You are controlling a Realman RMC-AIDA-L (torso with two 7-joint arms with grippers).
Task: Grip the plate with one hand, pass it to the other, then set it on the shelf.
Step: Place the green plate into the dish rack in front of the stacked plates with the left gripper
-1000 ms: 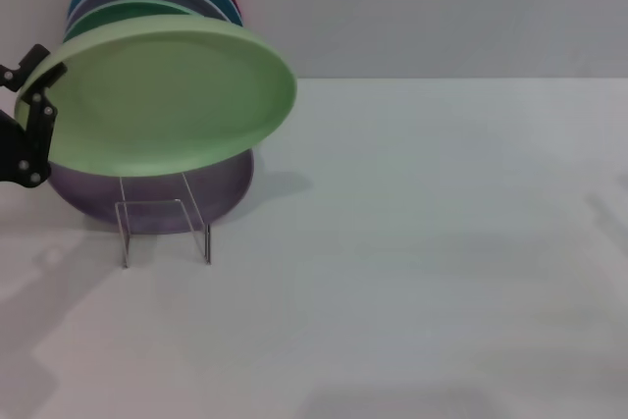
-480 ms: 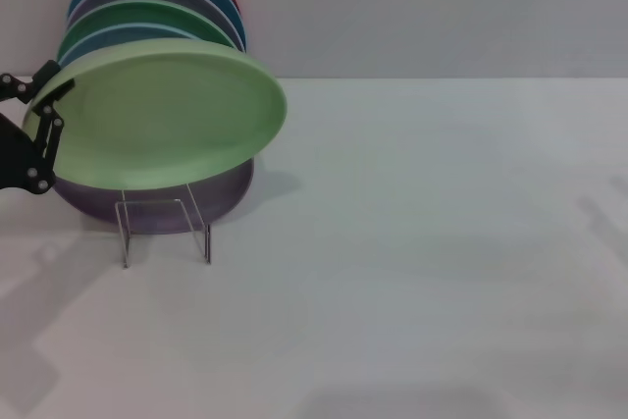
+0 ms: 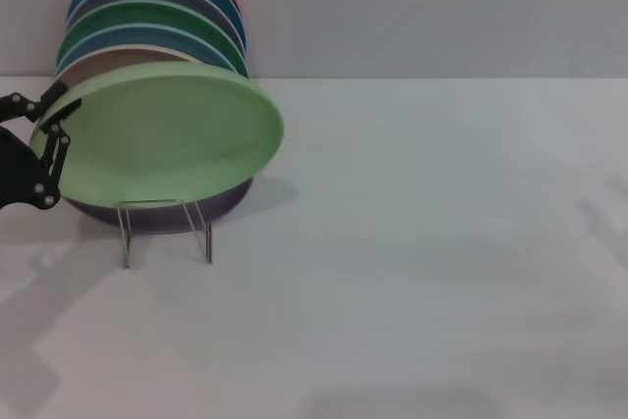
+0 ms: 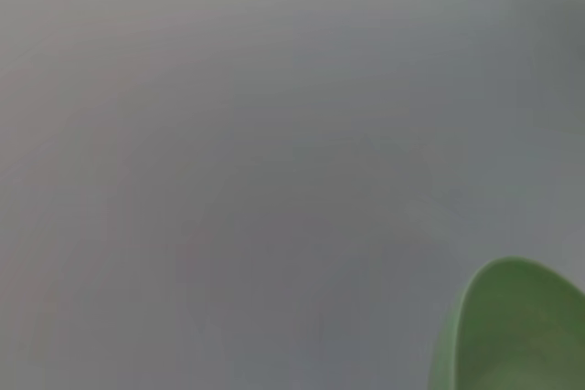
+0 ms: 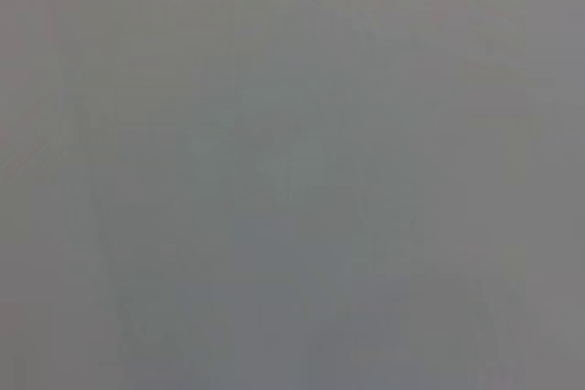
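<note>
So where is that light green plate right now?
In the head view it's on the robot's left, the light green plate held by its edge in the left claw, tilted just above the wire rack, before the other plates.

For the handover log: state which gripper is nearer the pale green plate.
Left. The left gripper is clamped on the pale green plate at its left rim, above the rack. The right gripper is out of view.

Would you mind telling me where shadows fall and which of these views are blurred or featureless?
Head view: sharp; the pale mint-green plastic plate in the left gripper casts a soft shadow on the white table beside the metal wire rack. Left wrist view: blurred grey, one plate edge showing. Right wrist view: featureless grey.
</note>
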